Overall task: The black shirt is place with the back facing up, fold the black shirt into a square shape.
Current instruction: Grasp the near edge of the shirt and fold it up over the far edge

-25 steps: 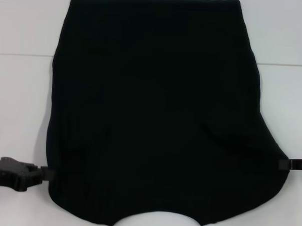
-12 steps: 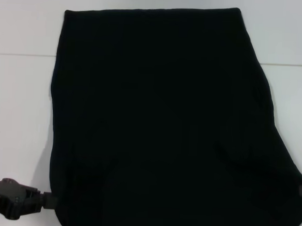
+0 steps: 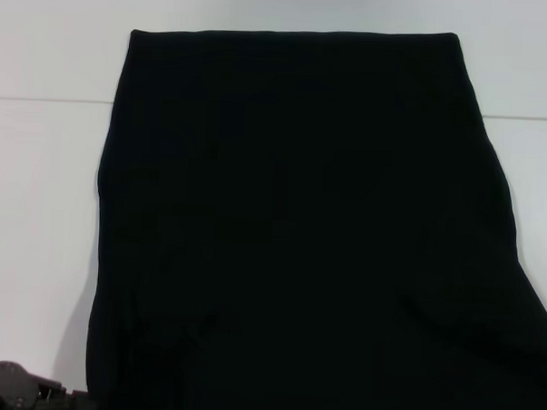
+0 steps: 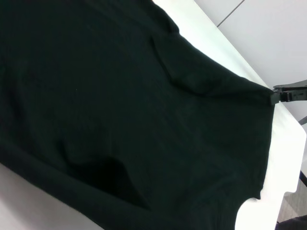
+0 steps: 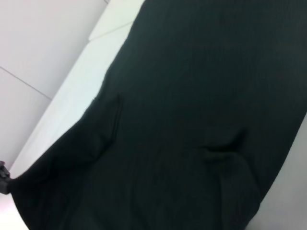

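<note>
The black shirt (image 3: 299, 233) fills most of the head view, its far hem straight across the top and its near part running out of the bottom of the picture. My left gripper (image 3: 76, 402) is at the bottom left corner, against the shirt's left edge and shut on it. The right wrist view shows the cloth (image 5: 192, 120) drawn to a point at that gripper (image 5: 4, 181). My right gripper is out of the head view. In the left wrist view, the right gripper (image 4: 275, 97) is shut on the right edge of the shirt (image 4: 120, 110), which is pulled taut to it.
The shirt hangs over a white table (image 3: 37, 213); bare white shows left and right of it. A seam line crosses the table behind the shirt. The table's edge (image 4: 287, 158) and the floor beyond show in the left wrist view.
Both grippers have moved toward the bottom of the head view, carrying the shirt's near edge with them. The neckline and the right gripper have left that view; the left gripper is barely in it.
</note>
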Controlling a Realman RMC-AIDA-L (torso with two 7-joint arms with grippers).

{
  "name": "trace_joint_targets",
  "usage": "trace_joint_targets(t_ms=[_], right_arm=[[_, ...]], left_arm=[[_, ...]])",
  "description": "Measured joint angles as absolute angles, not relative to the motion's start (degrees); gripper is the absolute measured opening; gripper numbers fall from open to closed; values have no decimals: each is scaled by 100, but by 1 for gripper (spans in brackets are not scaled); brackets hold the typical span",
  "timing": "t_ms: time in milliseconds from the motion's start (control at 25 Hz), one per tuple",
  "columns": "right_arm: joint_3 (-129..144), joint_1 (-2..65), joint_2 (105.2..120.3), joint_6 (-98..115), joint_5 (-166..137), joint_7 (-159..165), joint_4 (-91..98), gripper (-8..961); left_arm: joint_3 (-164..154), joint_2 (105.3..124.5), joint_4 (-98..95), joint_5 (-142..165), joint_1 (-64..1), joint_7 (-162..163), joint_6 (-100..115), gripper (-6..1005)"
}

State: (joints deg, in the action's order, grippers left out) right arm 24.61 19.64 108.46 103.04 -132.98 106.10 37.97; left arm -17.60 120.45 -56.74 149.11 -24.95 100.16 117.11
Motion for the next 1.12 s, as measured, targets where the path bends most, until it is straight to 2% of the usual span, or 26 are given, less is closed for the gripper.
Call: trace_joint_targets(t_ms=[200, 480, 720, 920, 1120], right_arm=[[2321, 2215, 10918, 10303, -13150, 10376, 3666, 35], [1957, 2829, 11040, 9885, -12826, 10161, 3420, 38], [1896, 3289, 11064, 8931, -12374, 10213, 3109, 40], [1932, 3719, 11143, 7733, -12112, 10167, 2636, 42], [2028, 4190, 11307, 6490, -12079, 10134, 2292, 44]], left_arm=[[-1754, 11966, -5516, 14805, -2787, 10084, 11548, 63], [-1745, 11685, -4837, 14343, -3546, 10291, 10736, 63], [-1758, 11466, -4185, 13763, -4115, 10540, 9514, 62], [-1800, 11445, -3685, 13623, -4521, 10613, 7839, 64], [-1824, 11494, -3307, 13619, -4784, 10576, 6541, 63]])
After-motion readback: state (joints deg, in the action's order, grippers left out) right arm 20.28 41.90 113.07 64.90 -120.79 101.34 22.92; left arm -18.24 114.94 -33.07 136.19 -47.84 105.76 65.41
